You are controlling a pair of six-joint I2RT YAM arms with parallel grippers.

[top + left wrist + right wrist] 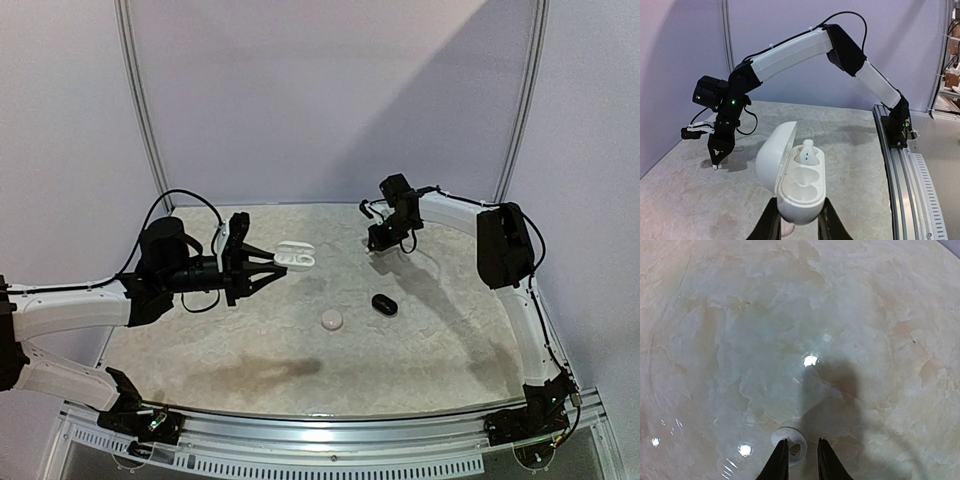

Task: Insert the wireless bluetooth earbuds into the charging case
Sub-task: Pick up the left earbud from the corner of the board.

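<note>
My left gripper [799, 220] is shut on the base of a white charging case [799, 187] and holds it above the table, lid open to the left. One white earbud [807, 150] sits in the far socket; the near socket is empty. The case also shows in the top view [295, 258]. My right gripper [802, 452] points down at the far part of the table, jaws narrowly apart. A second white earbud [794, 444] lies at its tips, against the left finger [780, 462] and apart from the right one. This gripper also shows in the top view [380, 240].
A black pebble-like case [384, 304] and a round whitish case [331, 320] lie shut on the marble table [430, 350] between the arms. The right arm [805, 50] arches across the left wrist view. A metal rail [905, 165] runs along the table's near edge.
</note>
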